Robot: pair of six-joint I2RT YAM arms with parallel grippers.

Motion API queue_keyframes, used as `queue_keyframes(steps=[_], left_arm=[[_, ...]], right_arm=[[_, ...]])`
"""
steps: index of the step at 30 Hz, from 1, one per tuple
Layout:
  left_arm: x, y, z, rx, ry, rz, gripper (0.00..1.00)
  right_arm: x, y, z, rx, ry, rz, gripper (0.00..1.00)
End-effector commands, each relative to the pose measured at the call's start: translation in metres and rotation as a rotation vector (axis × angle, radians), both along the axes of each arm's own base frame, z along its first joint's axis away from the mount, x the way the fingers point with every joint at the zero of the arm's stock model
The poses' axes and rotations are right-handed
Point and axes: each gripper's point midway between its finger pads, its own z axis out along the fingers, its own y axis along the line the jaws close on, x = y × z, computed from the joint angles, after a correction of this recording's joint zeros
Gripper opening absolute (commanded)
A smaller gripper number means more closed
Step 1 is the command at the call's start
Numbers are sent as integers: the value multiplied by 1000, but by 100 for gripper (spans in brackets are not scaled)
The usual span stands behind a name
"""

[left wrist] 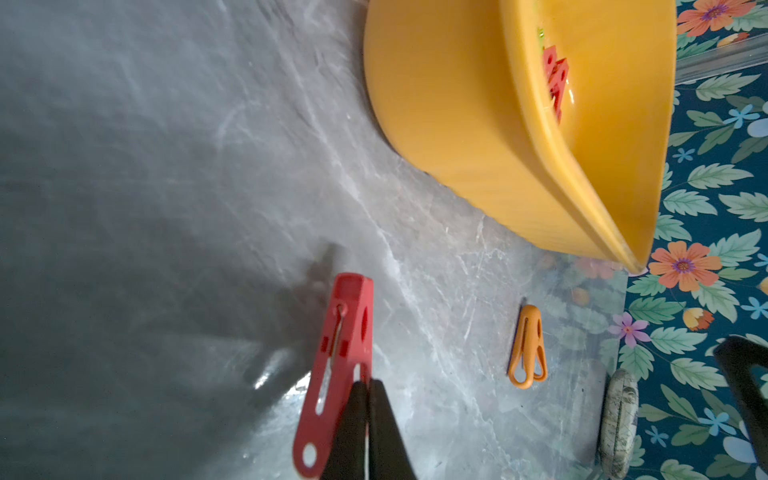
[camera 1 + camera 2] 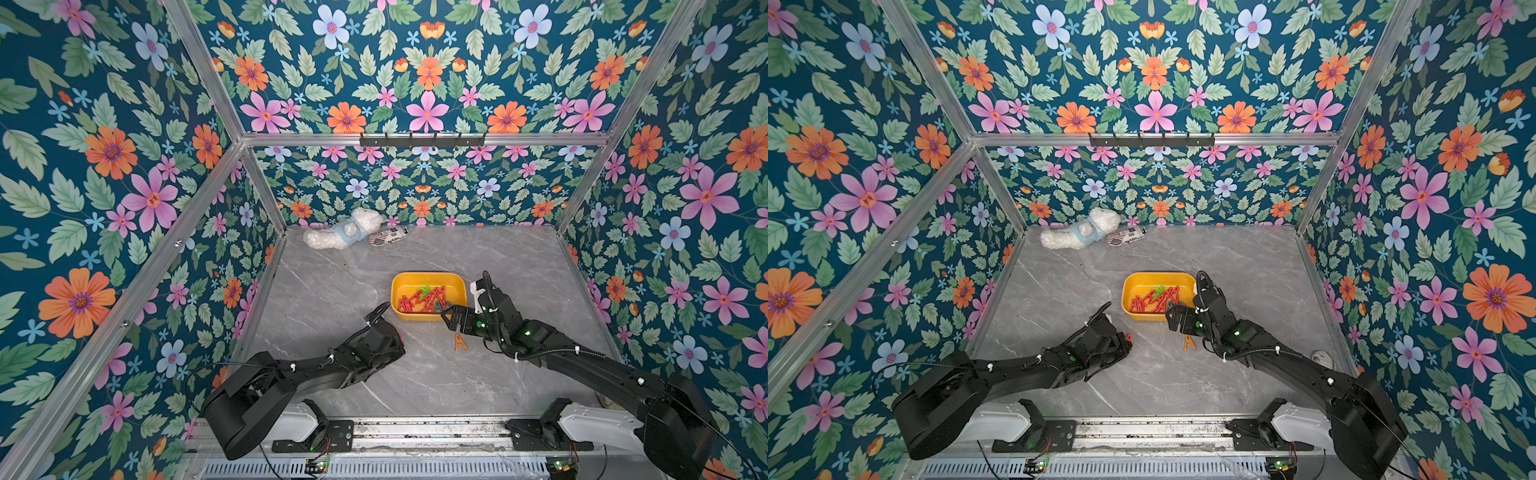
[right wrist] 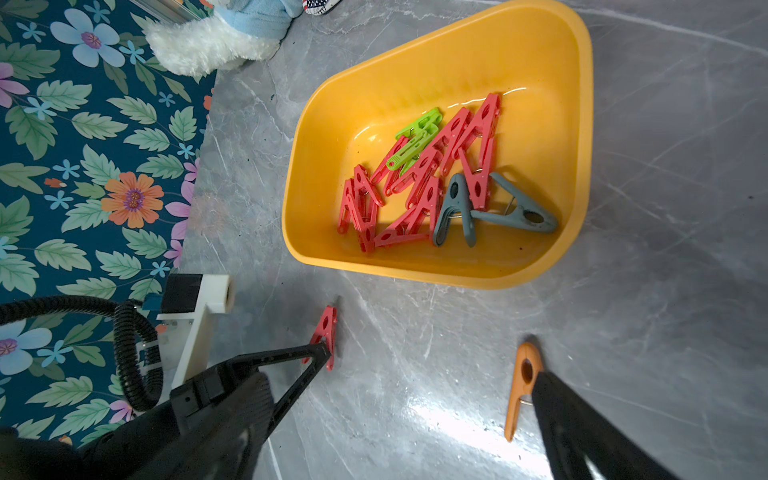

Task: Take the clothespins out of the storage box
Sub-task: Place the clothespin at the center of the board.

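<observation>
Step in hand, as judged: set-down of a pin just taken out.

Left end effector (image 1: 368, 384) found with tips pinched together on one leg of a red pin (image 1: 345, 357), gripped near the tail. Pin held close over the counter (image 2: 332, 291), on the near left of the box (image 2: 428, 275). Contact with the counter not confirmable.

Right end effector (image 2: 452, 315) found with fingers wide apart and empty, poised over the near right corner of the box.

Orange pin (image 3: 518, 399) lying flat on the counter just on the near side of the box, close beside a right finger in the right wrist view. Touching or apart: not determinable.

Inside the box:
- a heap of red pins (image 3: 415, 187) crossing one another
- one green pin (image 3: 415, 139) on top toward the far side
- two grey pins (image 3: 457, 208) at the near right end

Task judged early: two pins out, most of the lot in the box.

Next move, as judged:
- **Left:** part the tips to release the red pin, then lift clear without dragging it.
- **Right:** descend into the box and close on a single pin. Grey pin nearest the corner judged the easiest pick, lying mostly clear of the heap.

Risks noted: overlapped red pins liable to come up in a bunch or snag. Box wall liable to be nudged by a wide-set finger.
</observation>
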Motion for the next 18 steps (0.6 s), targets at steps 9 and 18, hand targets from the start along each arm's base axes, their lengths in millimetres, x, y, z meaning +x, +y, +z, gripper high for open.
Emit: queue_keyframes(steps=[9, 18], left_arm=[[1, 4, 1, 48, -4, -10, 20], [11, 11, 34, 167, -71, -48, 25]], right_arm=[[3, -6, 3, -21, -15, -28, 99], [11, -7, 12, -58, -43, -41, 99]])
